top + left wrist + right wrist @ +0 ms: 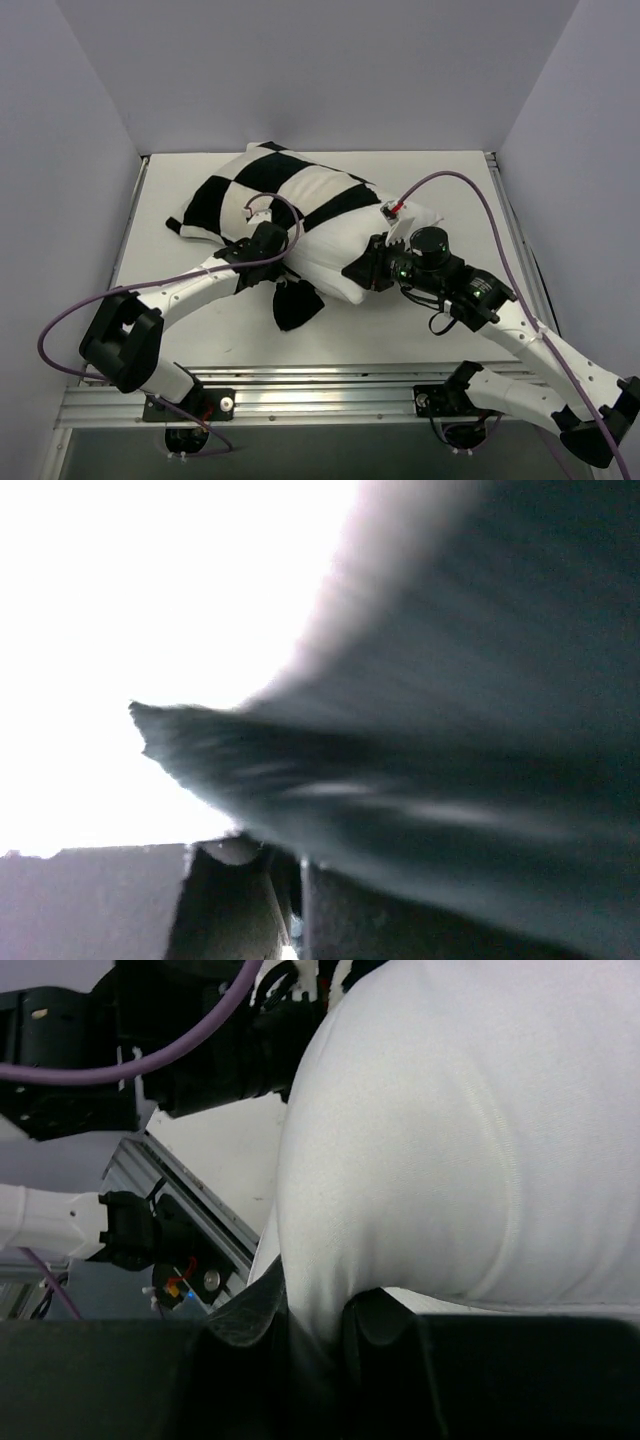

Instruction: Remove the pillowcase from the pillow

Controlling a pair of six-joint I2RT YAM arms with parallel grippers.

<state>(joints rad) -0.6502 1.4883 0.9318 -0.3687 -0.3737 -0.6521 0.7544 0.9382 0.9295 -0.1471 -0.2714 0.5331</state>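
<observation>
pinching a fold of the pillow (450, 1140) in my right gripper (315, 1345), jaws pressed on white cloth, bulk bulging just above. left gripper (268, 245) sits on the pillowcase (228, 195), which covers the half beyond it; its view is dark blur, so i cannot tell its grip. risk: this thin pinch slips once the left pulls, or everything drags together.

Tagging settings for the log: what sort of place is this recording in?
Likely a lab robot cell: plain white panel walls box in a white table, with an aluminium extrusion rail along its near edge.
</observation>
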